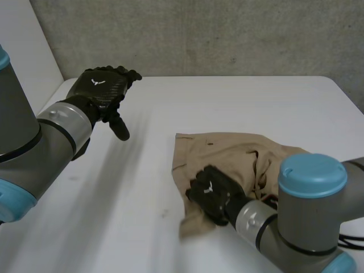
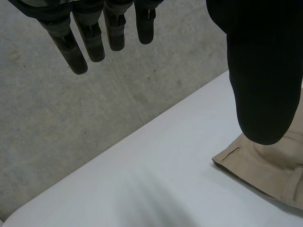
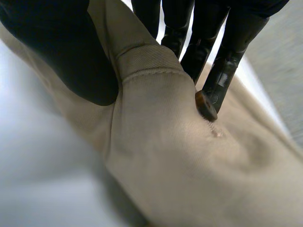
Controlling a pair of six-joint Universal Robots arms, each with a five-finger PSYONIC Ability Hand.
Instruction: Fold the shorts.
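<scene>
The beige shorts (image 1: 227,151) lie crumpled on the white table (image 1: 114,199), right of the middle. My right hand (image 1: 213,193) sits on their near left edge. In the right wrist view a ridge of the shorts (image 3: 180,156) with a stitched hem stands up between the thumb (image 3: 61,52) and the fingers (image 3: 227,61), which pinch it. My left hand (image 1: 101,91) hangs in the air over the table's far left, well away from the cloth, fingers (image 2: 94,38) straight and spread and thumb (image 2: 265,71) apart. One corner of the shorts (image 2: 255,165) shows beyond that thumb.
A grey concrete wall (image 1: 227,34) runs behind the table's far edge. The table's right edge (image 1: 350,96) slants past the shorts. Bare white tabletop spreads from the left side to the middle.
</scene>
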